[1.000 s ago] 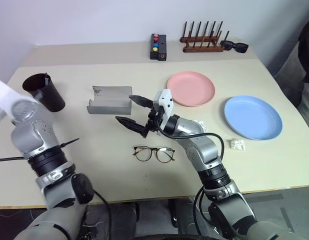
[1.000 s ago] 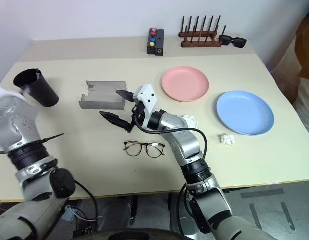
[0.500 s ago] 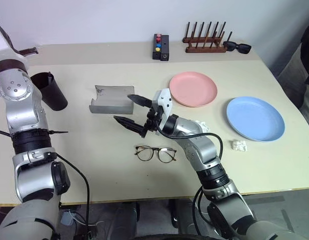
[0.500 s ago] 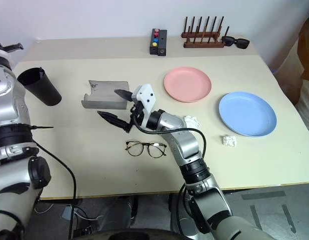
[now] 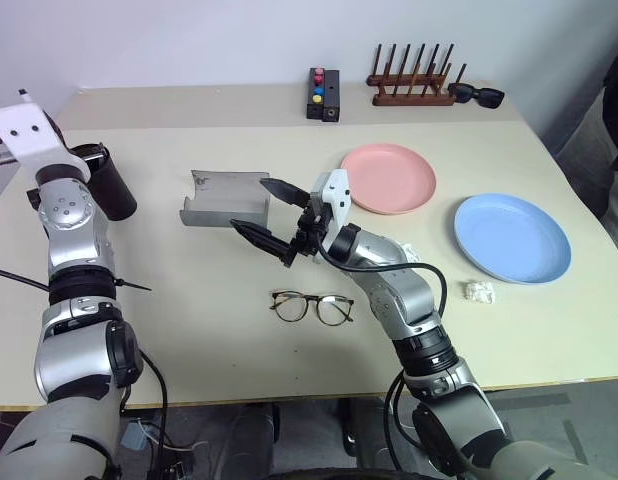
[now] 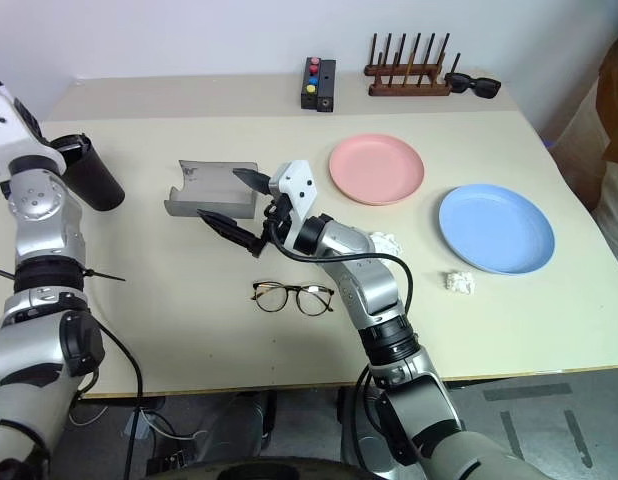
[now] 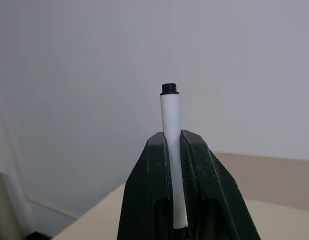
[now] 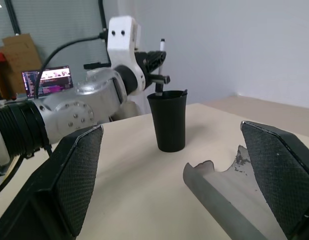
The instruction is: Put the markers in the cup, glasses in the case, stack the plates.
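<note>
Up left, slim white marker [image 7: 170, 150] pinched in left pincer [image 7: 173, 142]; right pincer [image 5: 268, 210] spread.

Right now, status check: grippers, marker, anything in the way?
Left gripper shut on marker, up by the cup. Right gripper open, empty, over the table by the case. Nothing blocking the cup.

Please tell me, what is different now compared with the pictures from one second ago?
The left arm has moved a little up and across, keeping its left gripper, shut on a marker, up near the cup. Nothing was grasped or released. The right gripper stays open above the table beside the case; the glasses and both plates have not moved.
</note>
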